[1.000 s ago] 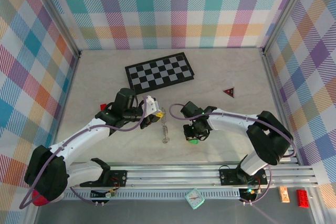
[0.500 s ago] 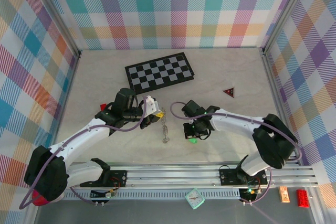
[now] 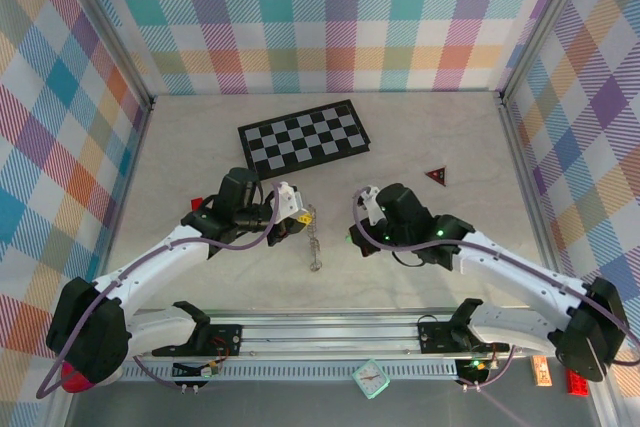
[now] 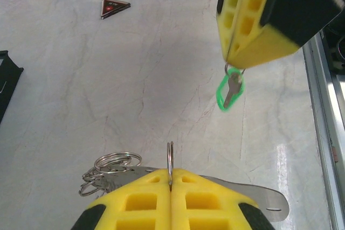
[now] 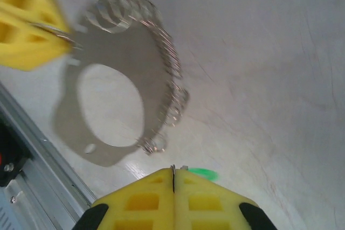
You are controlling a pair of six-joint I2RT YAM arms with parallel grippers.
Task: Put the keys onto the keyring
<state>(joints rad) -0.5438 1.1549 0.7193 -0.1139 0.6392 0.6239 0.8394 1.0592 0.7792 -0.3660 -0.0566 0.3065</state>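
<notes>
Left fingers [image 4: 173, 180] pinch the keyring [image 4: 170, 161] tight. Right fingers [image 4: 240, 57] squeeze the green key [image 4: 232, 85], which dangles below them.

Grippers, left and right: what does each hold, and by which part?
The left gripper pinches the keyring by its wire loop; the right gripper holds the green key by its upper end.

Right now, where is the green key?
In the left wrist view, the green key dangles from the right claw, up and right of the keyring held by the left claw.
</notes>
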